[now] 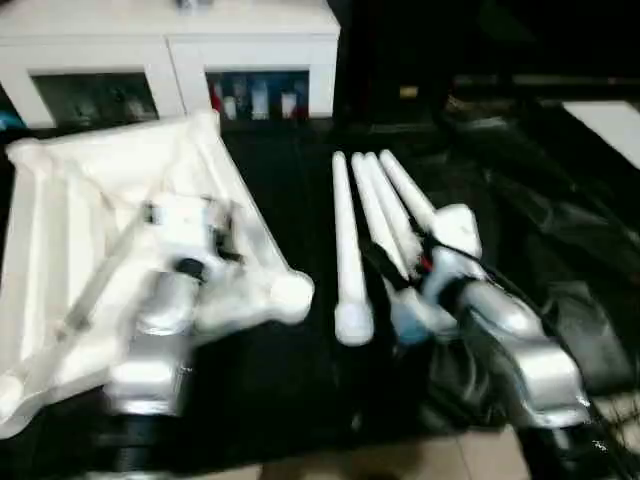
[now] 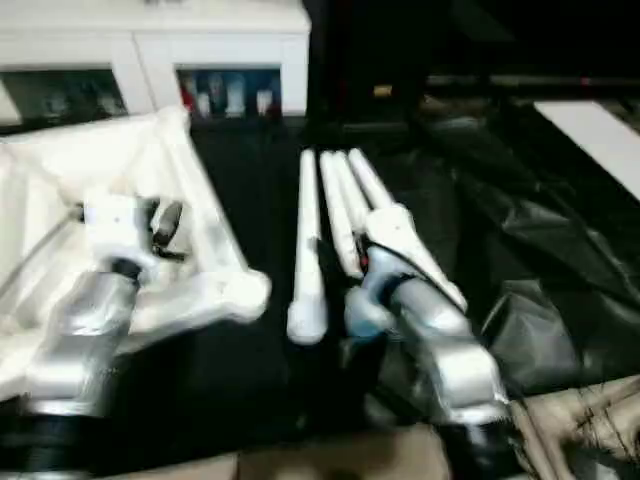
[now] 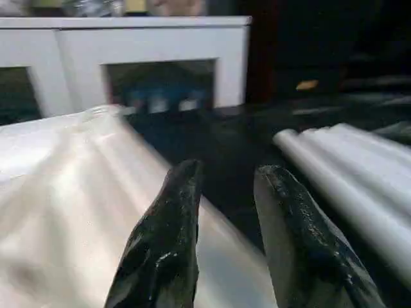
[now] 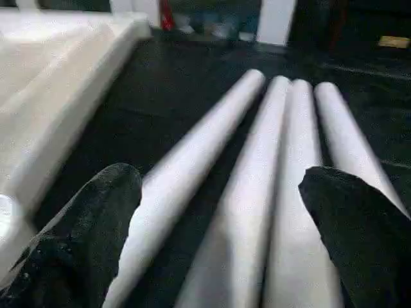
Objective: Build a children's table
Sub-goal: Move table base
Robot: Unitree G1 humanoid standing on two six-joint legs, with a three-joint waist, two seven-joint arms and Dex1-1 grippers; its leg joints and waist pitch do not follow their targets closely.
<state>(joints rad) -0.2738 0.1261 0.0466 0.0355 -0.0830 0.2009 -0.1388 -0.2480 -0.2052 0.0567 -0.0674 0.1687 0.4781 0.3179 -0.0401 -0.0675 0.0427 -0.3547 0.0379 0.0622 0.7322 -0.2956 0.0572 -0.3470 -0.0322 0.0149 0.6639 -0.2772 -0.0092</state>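
Because no leg is mounted yet, the right gripper (image 4: 221,224) hovers, fingers wide apart, above four legs (image 4: 282,167); the left gripper (image 3: 225,237), fingers partly apart and empty, overhangs the upturned top (image 1: 90,230).

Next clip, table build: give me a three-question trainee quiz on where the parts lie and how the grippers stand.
1. True or false: the four legs lie side by side on the dark sheet, none fitted yet into the table top.
2. Which gripper's fingers stand wider apart? A: left gripper. B: right gripper.
3. Fill in: the right gripper hovers over the ____.

Key
1. True: all four lie loose, to the right of the upturned top.
2. B: its fingers span the bundle of legs; the left pair stands narrower, over the top's edge.
3. Legs.
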